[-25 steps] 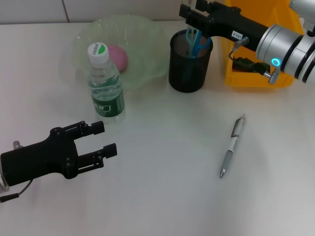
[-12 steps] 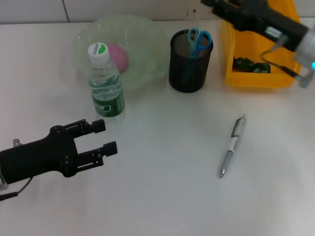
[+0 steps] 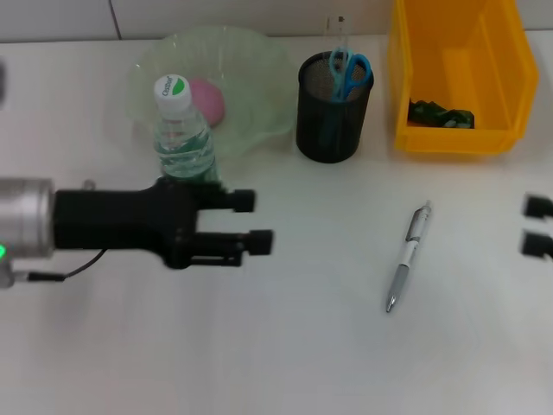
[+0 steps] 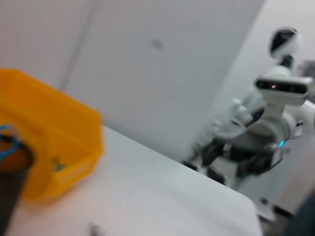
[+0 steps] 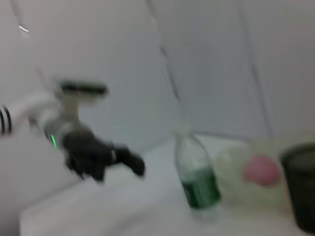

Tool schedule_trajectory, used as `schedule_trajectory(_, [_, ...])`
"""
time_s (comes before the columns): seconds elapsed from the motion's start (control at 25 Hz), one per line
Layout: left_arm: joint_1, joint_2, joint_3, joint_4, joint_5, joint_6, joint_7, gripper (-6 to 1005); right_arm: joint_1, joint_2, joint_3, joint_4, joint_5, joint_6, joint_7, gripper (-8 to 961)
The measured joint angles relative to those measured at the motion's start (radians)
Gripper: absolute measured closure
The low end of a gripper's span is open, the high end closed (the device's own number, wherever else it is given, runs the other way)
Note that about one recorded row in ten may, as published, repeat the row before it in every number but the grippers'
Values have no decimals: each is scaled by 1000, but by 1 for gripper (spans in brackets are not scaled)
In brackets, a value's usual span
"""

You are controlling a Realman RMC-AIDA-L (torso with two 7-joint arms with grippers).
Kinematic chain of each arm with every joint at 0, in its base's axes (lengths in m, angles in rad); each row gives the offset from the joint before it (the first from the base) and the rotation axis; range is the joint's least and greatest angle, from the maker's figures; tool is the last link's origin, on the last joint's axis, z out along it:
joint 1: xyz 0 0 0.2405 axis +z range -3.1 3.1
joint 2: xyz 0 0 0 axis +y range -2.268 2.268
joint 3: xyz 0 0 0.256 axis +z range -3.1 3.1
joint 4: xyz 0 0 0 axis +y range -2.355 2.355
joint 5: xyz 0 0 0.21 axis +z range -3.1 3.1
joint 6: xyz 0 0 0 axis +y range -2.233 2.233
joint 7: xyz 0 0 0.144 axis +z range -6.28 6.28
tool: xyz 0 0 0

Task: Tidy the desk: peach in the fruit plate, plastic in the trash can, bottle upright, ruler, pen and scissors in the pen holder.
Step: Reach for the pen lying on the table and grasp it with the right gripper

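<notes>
The silver pen (image 3: 408, 257) lies on the table right of centre. My left gripper (image 3: 252, 220) hovers open just in front of the upright water bottle (image 3: 183, 130), its fingers pointing toward the pen. Only the fingertips of my right gripper (image 3: 532, 226) show at the right edge, apart and empty. The pink peach (image 3: 207, 99) rests in the pale green fruit plate (image 3: 259, 69). Blue scissors (image 3: 350, 71) and a clear ruler (image 3: 339, 30) stand in the black mesh pen holder (image 3: 331, 117). Dark green plastic (image 3: 441, 112) lies in the yellow trash can (image 3: 458, 52).
The right wrist view shows the bottle (image 5: 197, 177), peach (image 5: 262, 169), pen holder (image 5: 300, 182) and the left gripper (image 5: 135, 164) farther off. The left wrist view shows the trash can (image 4: 49, 137) and my right arm (image 4: 256, 142) beyond the table.
My right arm has pulled away from above the pen holder to the table's right edge. My left arm has swung right and forward, now in front of the bottle.
</notes>
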Motion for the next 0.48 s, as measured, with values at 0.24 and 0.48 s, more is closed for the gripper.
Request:
schedule_trajectory(0.24, [-158, -2, 140, 45, 13, -45, -228, 286, -74, 17, 195, 1, -162, -45, -85, 398])
schedule_trajectory(0.48, [-363, -12, 308, 66, 136, -190, -550, 286, -111, 39, 213, 1, -183, -40, -127, 399])
